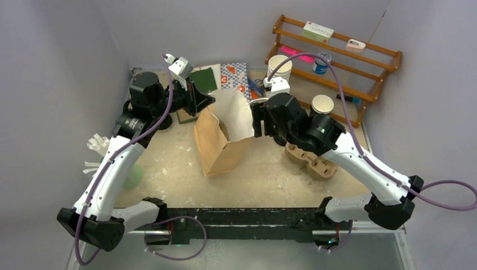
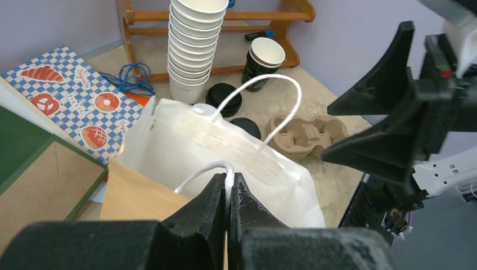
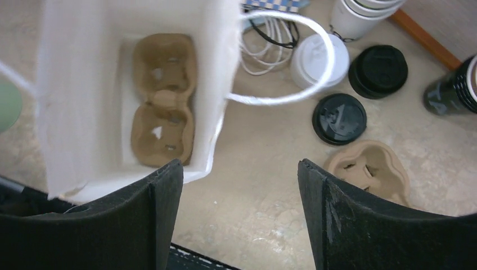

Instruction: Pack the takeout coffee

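A brown paper bag (image 1: 216, 149) with a white inside stands open mid-table. My left gripper (image 2: 228, 179) is shut on its near white string handle (image 2: 199, 171); from above that gripper (image 1: 207, 101) is at the bag's back left. A cardboard cup carrier (image 3: 163, 101) lies on the bag's floor. My right gripper (image 3: 241, 164) hangs open over bare table just right of the bag's mouth (image 1: 256, 119), holding nothing. Behind the bag's free handle loop (image 3: 281, 98) lie takeout coffee cup lids, one white and one black.
Another black lid (image 3: 339, 118) lies nearer, beside a second carrier (image 3: 371, 169). A tall stack of white cups (image 2: 194, 45) and a dark lidless cup (image 2: 263, 59) stand before a wooden rack (image 1: 337, 50). Checkered paper (image 2: 73, 101) and cables (image 2: 132, 76) lie at the back.
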### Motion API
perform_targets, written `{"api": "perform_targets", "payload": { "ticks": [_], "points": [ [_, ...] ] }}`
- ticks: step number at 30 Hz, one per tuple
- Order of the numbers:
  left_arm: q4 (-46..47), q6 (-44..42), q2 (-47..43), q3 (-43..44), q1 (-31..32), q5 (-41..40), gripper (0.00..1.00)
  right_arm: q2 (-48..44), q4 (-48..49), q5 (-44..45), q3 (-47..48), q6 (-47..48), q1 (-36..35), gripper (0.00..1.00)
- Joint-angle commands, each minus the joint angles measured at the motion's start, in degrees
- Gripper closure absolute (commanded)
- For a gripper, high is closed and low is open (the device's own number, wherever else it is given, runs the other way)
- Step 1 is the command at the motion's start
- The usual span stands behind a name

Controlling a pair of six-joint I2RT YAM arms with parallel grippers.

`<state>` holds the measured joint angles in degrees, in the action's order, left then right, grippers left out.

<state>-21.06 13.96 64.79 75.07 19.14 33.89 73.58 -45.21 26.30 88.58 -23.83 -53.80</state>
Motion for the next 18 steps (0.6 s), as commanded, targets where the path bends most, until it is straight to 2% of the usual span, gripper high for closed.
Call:
{"api": "perform_targets", "payload": {
  "ticks": [1, 5, 11, 15, 18],
  "points": [
    [1.27, 0.22, -1.52, 0.11, -0.33, 1.23, 1.0, 1.43, -0.85, 1.6, -2.27, -4.8, 4.08, 0.24],
    [0.94, 0.22, -2.73, -0.71, -0.34, 1.57, 1.0, 2.63, 4.14, -8.09, -3.13, -4.34, 7.96, 0.23],
    [-2.3, -1.6, -5.1, -1.22, -0.33, 0.29, 1.0, 5.71, 8.03, -15.26, 0.1, -2.87, 8.19, 0.22],
    [-4.48, -2.46, -7.38, -2.28, -0.33, -0.41, 1.0, 9.33, 8.25, -16.95, 2.87, -2.35, 8.19, 0.22],
    [-5.76, -3.17, -8.95, -3.34, -0.33, -1.06, 1.0, 12.49, 8.83, -18.23, 4.31, -1.81, 8.19, 0.26]
  ]
}}
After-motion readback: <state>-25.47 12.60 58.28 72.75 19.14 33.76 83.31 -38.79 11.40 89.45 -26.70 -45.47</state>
